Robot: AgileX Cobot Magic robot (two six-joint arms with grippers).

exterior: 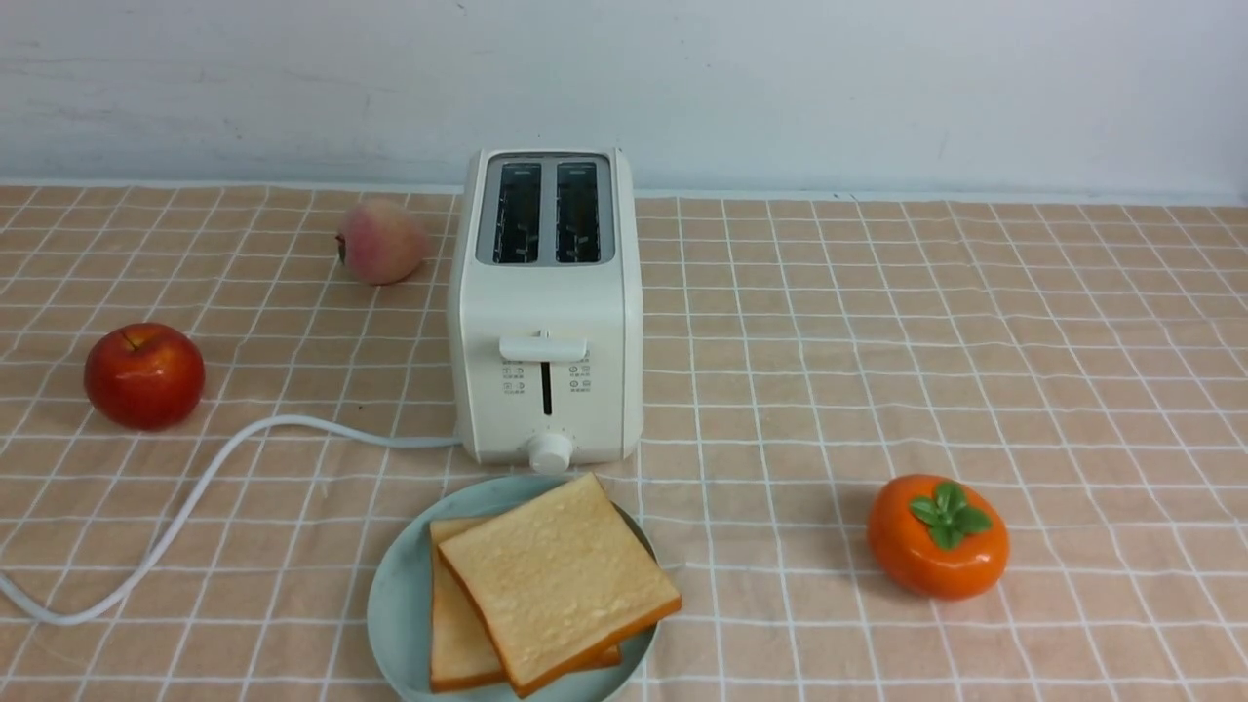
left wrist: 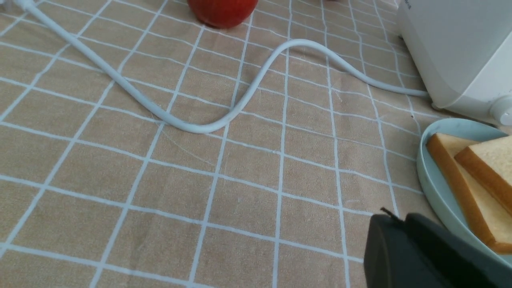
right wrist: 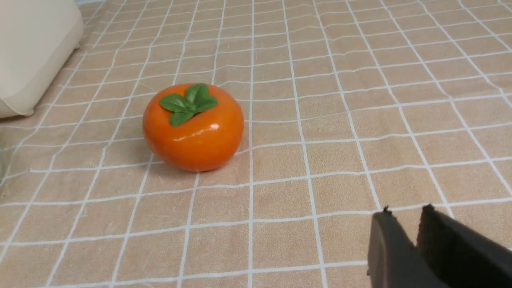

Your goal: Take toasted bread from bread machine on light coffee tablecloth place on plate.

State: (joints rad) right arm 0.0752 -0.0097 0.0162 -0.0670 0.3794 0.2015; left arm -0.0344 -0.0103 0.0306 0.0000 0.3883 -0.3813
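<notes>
Two toasted bread slices lie stacked on the pale blue-green plate [exterior: 398, 595]: the upper slice [exterior: 556, 577] overlaps the lower slice [exterior: 456, 629]. The cream-white bread machine [exterior: 546, 322] stands just behind the plate, both slots dark and empty, on the light coffee tablecloth [exterior: 877, 341]. Neither gripper shows in the front view. In the left wrist view my left gripper [left wrist: 396, 218] is shut and empty, low over the cloth beside the plate's rim [left wrist: 430, 176] and the toast [left wrist: 456, 176]. In the right wrist view my right gripper [right wrist: 406, 210] is empty, nearly shut with a narrow gap at the tips.
A red apple [exterior: 144, 375] and a peach [exterior: 382, 241] lie left of the toaster. Its white cord [exterior: 195, 497] curves off to the front left. An orange persimmon [exterior: 938, 536] sits at the front right, also in the right wrist view [right wrist: 194, 128].
</notes>
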